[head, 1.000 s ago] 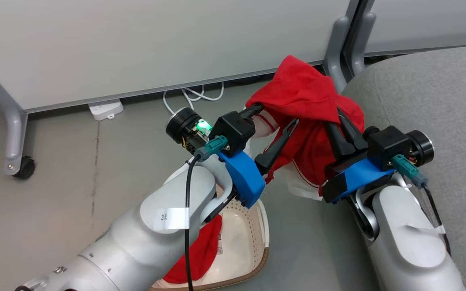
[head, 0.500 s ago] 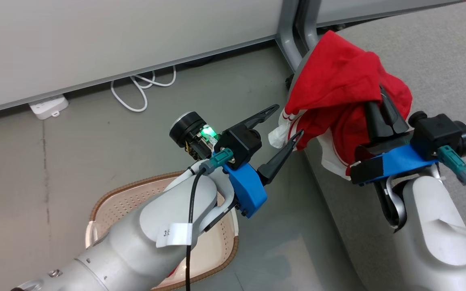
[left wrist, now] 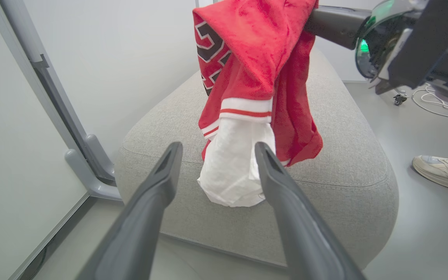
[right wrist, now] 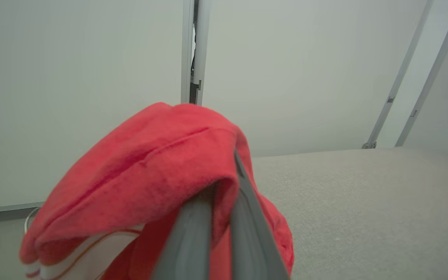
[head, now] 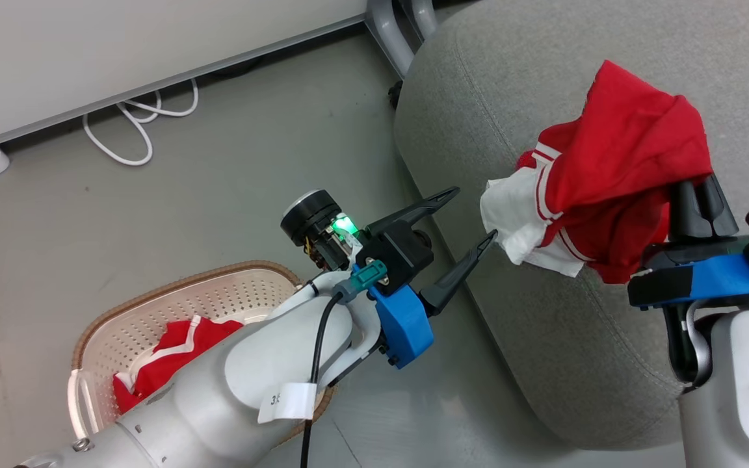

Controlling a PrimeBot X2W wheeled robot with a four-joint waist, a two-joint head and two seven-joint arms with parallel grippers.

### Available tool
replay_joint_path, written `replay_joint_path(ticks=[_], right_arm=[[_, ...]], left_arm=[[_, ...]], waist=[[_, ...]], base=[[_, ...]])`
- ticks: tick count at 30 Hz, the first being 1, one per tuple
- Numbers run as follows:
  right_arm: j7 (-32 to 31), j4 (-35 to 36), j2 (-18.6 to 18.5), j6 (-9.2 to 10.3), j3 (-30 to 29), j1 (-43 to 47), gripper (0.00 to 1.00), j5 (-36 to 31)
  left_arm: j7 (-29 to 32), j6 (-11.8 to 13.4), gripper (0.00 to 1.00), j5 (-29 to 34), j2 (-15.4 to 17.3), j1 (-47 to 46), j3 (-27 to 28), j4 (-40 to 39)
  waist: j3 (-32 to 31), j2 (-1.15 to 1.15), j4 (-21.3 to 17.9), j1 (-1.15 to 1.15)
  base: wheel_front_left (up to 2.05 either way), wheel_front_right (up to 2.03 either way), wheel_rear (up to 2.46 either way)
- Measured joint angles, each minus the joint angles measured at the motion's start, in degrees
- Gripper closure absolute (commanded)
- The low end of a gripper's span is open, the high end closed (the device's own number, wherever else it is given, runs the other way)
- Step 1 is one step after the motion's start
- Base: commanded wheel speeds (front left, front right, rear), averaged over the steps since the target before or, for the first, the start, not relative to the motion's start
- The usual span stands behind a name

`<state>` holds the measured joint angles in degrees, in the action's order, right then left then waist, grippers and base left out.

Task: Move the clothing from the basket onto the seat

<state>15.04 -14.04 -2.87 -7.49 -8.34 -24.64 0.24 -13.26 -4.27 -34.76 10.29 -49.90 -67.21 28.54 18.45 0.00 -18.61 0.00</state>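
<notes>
the right pincer (head: 701, 195) is shut tight on one red cloth (head: 628, 169) and holds it up in the air over the seat (head: 543, 97), near the seat's edge on the basket side. the cloth hangs down, white part lowest. the left pincer (head: 474, 212) is wide open with nothing in it, just beside that white part. the other red cloth (head: 173, 351) lies in the basket (head: 218, 292) on the floor. this looks like the carrying step. next, i think the right pincer must go lower over the seat and let go.
</notes>
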Motion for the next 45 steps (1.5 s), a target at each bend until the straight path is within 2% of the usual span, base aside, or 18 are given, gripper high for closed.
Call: replay_joint_path(ticks=[8, 20, 27, 35, 37, 38, 39, 40, 45], right_arm=[[0.0, 0.41, 0.01, 0.0, -2.47, 3.26, 1.0, 0.96], [0.0, 0.42, 0.02, 0.0, -3.05, 3.45, 1.0, 1.87], [0.0, 2.64, 0.03, 0.0, -3.64, -3.55, 1.0, 0.97], [0.01, 5.61, -0.57, 0.0, -7.01, -16.15, 1.0, -1.78], [0.01, 6.38, -3.56, 0.0, -10.31, -21.93, 1.0, -2.1], [0.01, 6.38, -3.56, 0.0, -10.31, -21.93, 1.0, -2.1], [0.01, 6.77, -5.84, 0.0, -13.11, -25.48, 1.0, -1.98], [0.01, 6.77, -5.84, 0.0, -13.11, -25.48, 1.0, -1.98], [0.01, 6.0, -11.68, 0.0, -19.89, -31.79, 1.0, -0.56]], left_arm=[[0.65, 0.19, 0.0, 0.51, 0.54, 0.02, -1.29, -1.13], [0.8, 0.21, 0.0, 0.09, 0.66, 0.01, -1.59, -1.45], [0.76, 1.04, 0.0, 0.48, 1.63, -1.03, -1.3, -2.56], [1.66, 1.49, 0.0, 1.62, 2.9, -3.98, -0.98, -4.77], [2.13, 1.78, 0.0, 2.29, 4.0, -6.21, -0.52, -5.81], [2.13, 1.78, 0.0, 2.29, 4.0, -6.21, -0.52, -5.81], [2.38, 1.9, 0.0, 3.02, 4.72, -7.78, -0.29, -6.55], [2.38, 1.9, 0.0, 3.02, 4.72, -7.78, -0.29, -6.55], [3.09, 2.4, 0.0, 4.2, 6.54, -10.59, 0.24, -8.44]], waist=[[2.32, 0.0, -2.91, 0.0], [3.08, 0.0, -3.14, 0.0], [5.07, 0.0, -3.3, 0.0], [9.98, 0.0, -3.17, 0.0], [13.02, 0.0, -2.76, 0.01], [13.02, 0.0, -2.76, 0.01], [15.17, 0.0, -2.38, 0.0], [15.17, 0.0, -2.38, 0.0], [20.38, 0.0, -1.39, 0.01]], base=[[0.0, 0.0, 0.0], [0.0, 0.0, 0.0], [0.0, 0.0, 0.0], [0.0, 0.0, 0.0], [0.0, 0.0, 0.0], [0.0, 0.0, 0.0], [0.0, 0.0, 0.0], [0.0, 0.0, 0.0], [0.0, 0.0, 0.0]])
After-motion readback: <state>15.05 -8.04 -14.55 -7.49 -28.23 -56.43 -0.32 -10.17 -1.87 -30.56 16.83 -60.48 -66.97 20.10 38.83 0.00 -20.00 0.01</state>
